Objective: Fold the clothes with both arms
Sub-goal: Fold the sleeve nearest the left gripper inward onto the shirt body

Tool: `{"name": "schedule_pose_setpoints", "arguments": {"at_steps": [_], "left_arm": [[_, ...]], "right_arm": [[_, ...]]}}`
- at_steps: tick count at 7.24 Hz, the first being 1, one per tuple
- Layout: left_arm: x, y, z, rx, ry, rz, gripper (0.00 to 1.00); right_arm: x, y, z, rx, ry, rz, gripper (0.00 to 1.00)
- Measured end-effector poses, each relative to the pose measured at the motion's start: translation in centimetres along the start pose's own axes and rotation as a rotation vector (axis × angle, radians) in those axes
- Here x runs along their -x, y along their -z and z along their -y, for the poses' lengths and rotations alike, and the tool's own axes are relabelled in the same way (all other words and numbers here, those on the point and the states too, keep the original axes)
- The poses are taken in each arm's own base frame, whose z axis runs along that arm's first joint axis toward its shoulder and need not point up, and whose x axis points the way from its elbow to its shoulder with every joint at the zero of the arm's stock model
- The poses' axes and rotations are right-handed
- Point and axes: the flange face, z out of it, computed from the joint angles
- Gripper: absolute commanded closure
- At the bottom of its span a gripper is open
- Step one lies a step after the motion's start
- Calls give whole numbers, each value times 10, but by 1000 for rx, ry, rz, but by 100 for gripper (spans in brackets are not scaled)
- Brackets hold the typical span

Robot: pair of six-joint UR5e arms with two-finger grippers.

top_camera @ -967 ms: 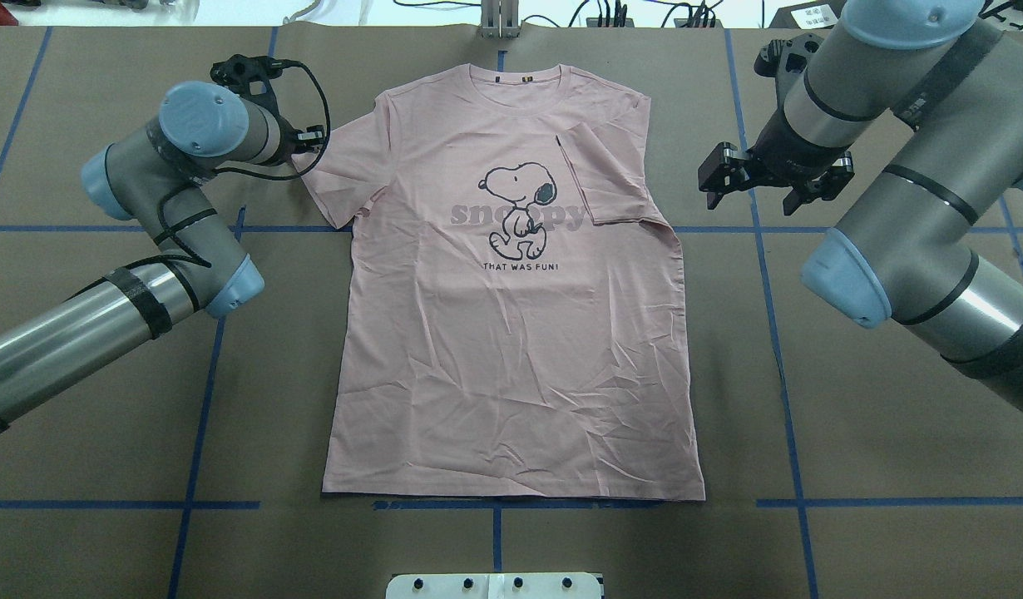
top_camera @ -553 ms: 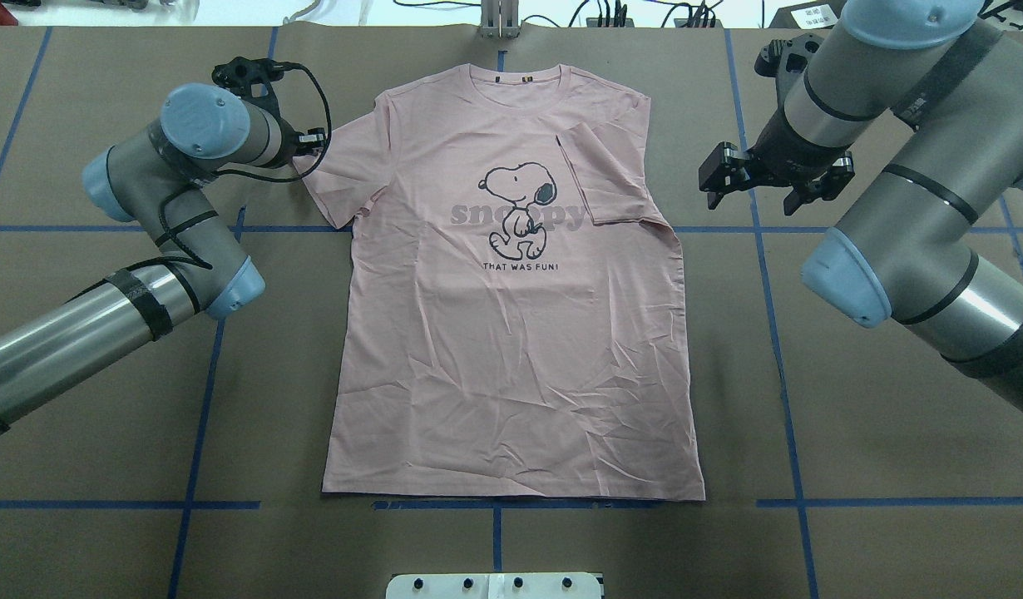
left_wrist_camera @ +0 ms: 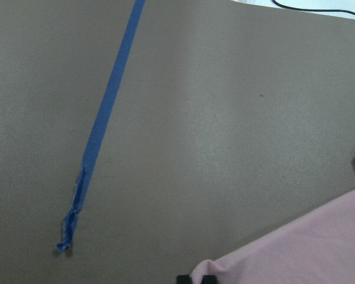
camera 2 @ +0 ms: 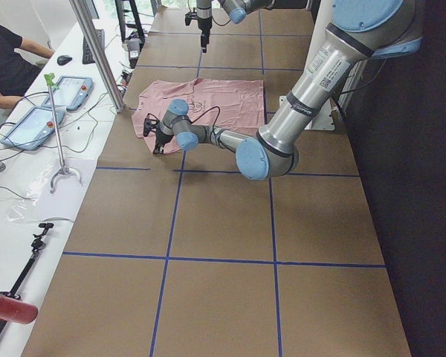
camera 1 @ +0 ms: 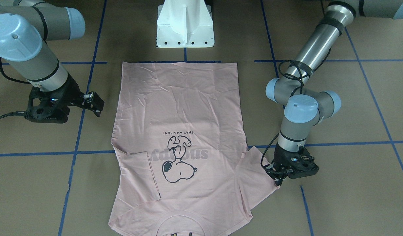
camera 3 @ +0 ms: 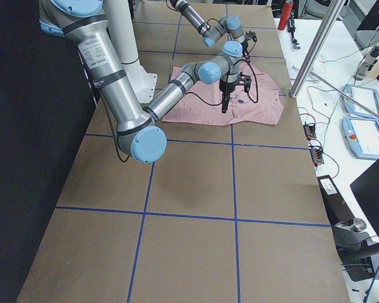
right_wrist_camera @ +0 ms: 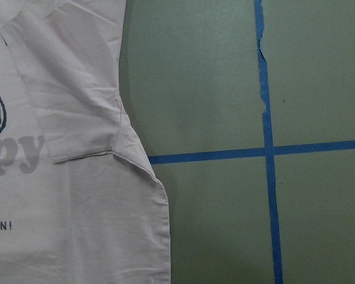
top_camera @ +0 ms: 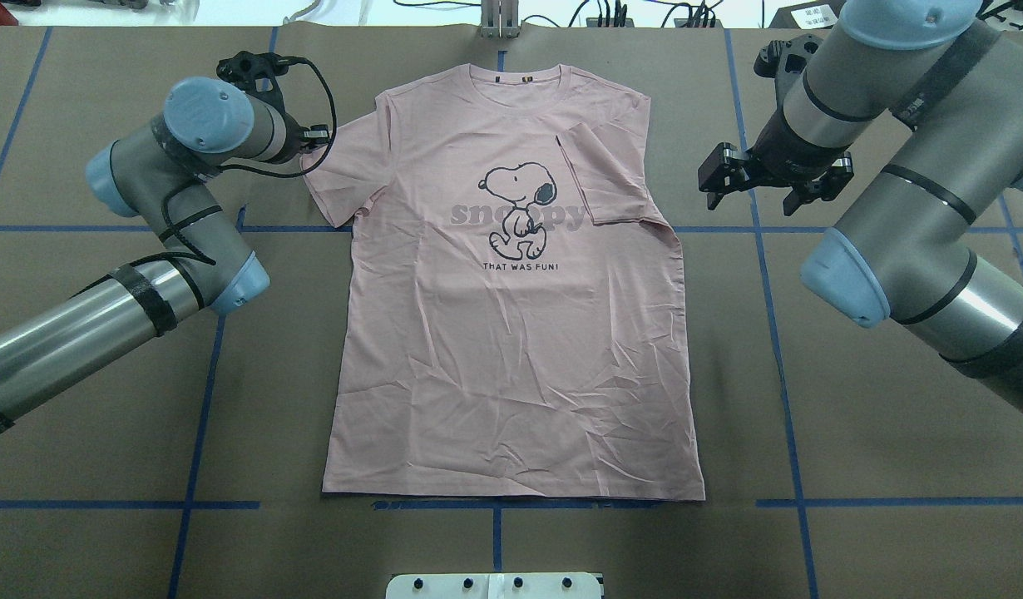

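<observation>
A pale pink T-shirt (top_camera: 511,349) lies flat and print-up on the brown surface (top_camera: 877,466). Its collar points away from the robot and its hem runs beside a blue tape line (top_camera: 104,504). The overhead view shows the sleeve (top_camera: 607,179) on the robot's right folded in over the chest and the other sleeve (top_camera: 345,175) spread out, but it hides most of the nearer arm's tool behind its own wrist. The front-facing view fills that gap, showing the left pincer (camera 1: 277,179) down at the outer corner of the spread sleeve. The left wrist camera adds two black fingertips (left_wrist_camera: 183,279) close together at the bottom of its frame, with pink cloth pinched between them. The right pincer (top_camera: 754,200) hangs clear of the cloth beside the folded sleeve, jaws spread wide. Its wrist camera shows none of its fingers, only that sleeve, part of the shirt's printed front and crossed tape. Only the left side view takes in a person (camera 2: 7,63) in a dark top at the frame's edge.
</observation>
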Motion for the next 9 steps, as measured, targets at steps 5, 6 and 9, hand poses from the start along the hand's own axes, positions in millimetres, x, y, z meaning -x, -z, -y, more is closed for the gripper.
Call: {"name": "schedule_pose_setpoints", "arguments": {"at_steps": [5, 6, 9], "left_arm": [[-149, 57, -7, 111, 145, -94, 100], [-178, 51, -17, 130, 163, -90, 100], [-203, 43, -26, 145, 173, -86, 35]], "right_arm": [[0, 1, -1, -1, -9, 2, 0], [0, 0, 0, -1, -8, 0, 0], [1, 0, 0, -3, -9, 0, 0]]}}
